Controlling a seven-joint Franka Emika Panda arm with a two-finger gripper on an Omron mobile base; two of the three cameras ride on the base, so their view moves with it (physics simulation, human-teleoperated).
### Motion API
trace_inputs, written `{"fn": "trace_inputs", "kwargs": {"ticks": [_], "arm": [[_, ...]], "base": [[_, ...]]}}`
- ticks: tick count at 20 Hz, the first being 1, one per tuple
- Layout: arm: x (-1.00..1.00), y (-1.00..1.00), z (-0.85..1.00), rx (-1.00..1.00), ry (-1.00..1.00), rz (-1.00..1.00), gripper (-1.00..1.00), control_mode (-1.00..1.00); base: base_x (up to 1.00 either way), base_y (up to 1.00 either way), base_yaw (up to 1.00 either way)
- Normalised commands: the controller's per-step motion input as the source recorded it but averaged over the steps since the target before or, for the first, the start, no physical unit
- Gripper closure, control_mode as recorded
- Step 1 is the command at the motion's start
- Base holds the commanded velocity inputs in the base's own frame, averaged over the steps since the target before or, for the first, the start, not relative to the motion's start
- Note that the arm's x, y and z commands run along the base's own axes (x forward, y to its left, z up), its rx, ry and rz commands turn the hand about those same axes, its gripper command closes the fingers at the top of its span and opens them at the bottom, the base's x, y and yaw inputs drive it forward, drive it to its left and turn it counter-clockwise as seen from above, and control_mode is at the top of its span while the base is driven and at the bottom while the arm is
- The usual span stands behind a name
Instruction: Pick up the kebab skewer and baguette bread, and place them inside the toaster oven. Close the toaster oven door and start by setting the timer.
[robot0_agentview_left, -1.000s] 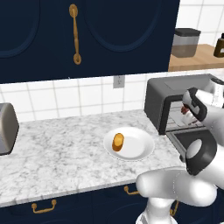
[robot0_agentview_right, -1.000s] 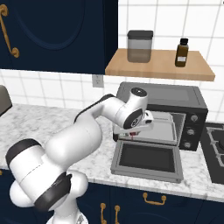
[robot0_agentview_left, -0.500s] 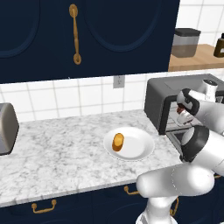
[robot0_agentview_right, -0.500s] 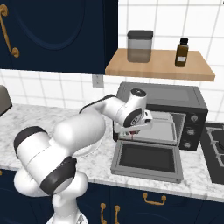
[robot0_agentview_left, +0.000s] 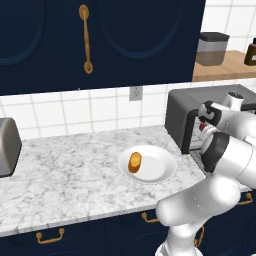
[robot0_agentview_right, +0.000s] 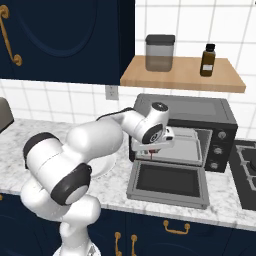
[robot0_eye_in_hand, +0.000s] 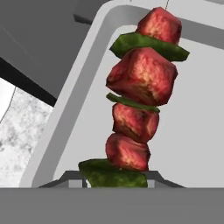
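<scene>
Carrying the kebab skewer (robot0_eye_in_hand: 140, 96) into the toaster oven (robot0_agentview_right: 200, 117), we are midway through the first of the two deliveries. Our claw (robot0_agentview_right: 152, 149) sits at the oven's mouth, just above the lowered toaster oven door (robot0_agentview_right: 167, 182), which lies flat and open in front of the cavity. In the hand view the skewer rises straight from between the claw's tips, red meat chunks alternating with green pepper pieces, so we judge the claw narrowed and clamped on its lower end. Behind the skewer we see the pale inner tray and its rounded rim, with a corner of the marble bench (robot0_eye_in_hand: 22, 144) off to one side.

The baguette bread (robot0_agentview_left: 135, 162) lies on the white plate (robot0_agentview_left: 160, 172) on the bench, well apart from the oven and untouched.

Next, we think the move calls for easing the skewer deeper over the tray, lowering it until it rests, and only then releasing it. We should keep the meat clear of the cavity's upper edge as we go in. After that the bread, the door and the timer knobs (robot0_agentview_right: 217, 147) remain.
</scene>
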Motion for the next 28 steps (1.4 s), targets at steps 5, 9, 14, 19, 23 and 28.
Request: {"fn": "trace_inputs", "kwargs": {"ticks": [5,9,14,19,23,28], "arm": [[0.01,0.00,-0.18,0.01,0.00,0.00,1.00,-1.00],[0.00,0.00,-0.12,0.01,0.00,0.00,1.00,-1.00],[-0.02,0.00,-0.07,0.00,0.00,0.00,-1.00,-1.00],[-0.05,-0.03,0.02,0.00,0.00,-0.01,-1.00,-1.00],[-0.40,-0.24,0.21,0.04,0.00,-0.02,-1.00,-1.00],[-0.93,0.07,0.52,0.01,-0.09,-0.02,-1.00,-1.00]], "base": [[0.00,0.00,0.00],[0.00,0.00,0.00],[0.00,0.00,0.00],[0.00,0.00,0.00],[0.00,0.00,0.00],[0.00,0.00,0.00]]}}
